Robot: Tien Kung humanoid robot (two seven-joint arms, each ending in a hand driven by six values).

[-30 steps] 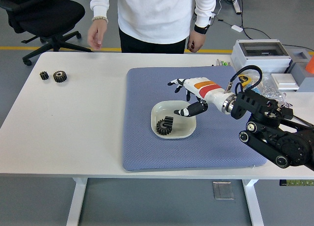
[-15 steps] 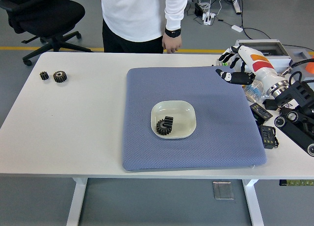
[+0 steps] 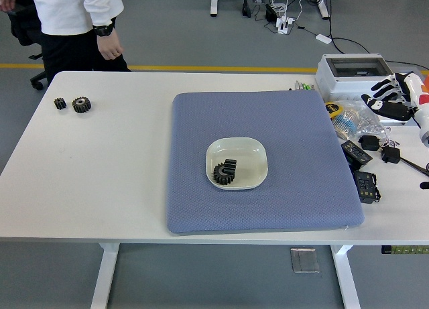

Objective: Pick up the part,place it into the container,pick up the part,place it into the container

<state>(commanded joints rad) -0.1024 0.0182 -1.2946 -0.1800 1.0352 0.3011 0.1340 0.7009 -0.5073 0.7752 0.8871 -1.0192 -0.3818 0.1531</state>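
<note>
Gears [image 3: 225, 171] are seen lying inside the white container [image 3: 255, 150], two dark toothed parts close together in its lower left part, and the container stands in the middle of the blue mat [image 3: 295, 195]. Two more gears [image 3: 75, 104], one small and one bigger, are placed just beside each other near the far left corner of the white surface [image 3: 100, 188], well apart from the mat. The right hand [image 3: 391, 98] is found at the right edge of the picture, above the clutter of cables and small devices in front of the grey box [image 3: 355, 73]. Its fingers [image 3: 381, 88] are nearly closed and nothing is held in them. The left hand is not visible. A person in a white top [image 3: 74, 7] is standing at the far left corner, one hand [image 3: 111, 47] hanging down close to the edge of the surface, touching nothing.

It is judged that the two placements named in the task are already made, since both parts rest in the container. If the gears at the left are to be taken too, the long reach should be made high over the mat, so that the container is not pushed. The bigger gear should be gripped by its toothed rim from above, with the fingers opened widely before descent, so that the small one beside it is not disturbed.
</note>
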